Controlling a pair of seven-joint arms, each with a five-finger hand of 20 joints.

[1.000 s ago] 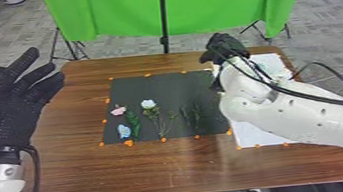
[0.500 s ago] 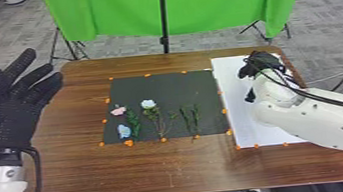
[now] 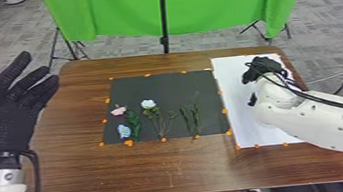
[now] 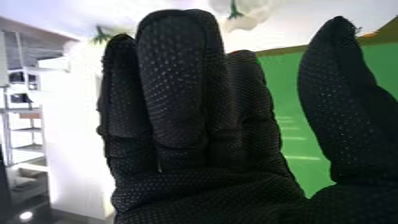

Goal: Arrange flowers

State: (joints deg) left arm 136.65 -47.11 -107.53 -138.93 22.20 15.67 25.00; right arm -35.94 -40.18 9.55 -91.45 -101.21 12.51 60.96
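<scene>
Over the white sheet, holding the right hand open; at far left, holding the left hand's fingers apart.

White, pink, blue flowers; flat on mat

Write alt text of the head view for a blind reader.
A pink flower, a light-blue flower, a white flower and green stems lie on a dark rectangular mat on a brown wooden table. A robot's black-gloved right hand is over a white rectangular sheet; its open, black-gloved left hand is at left.
</scene>
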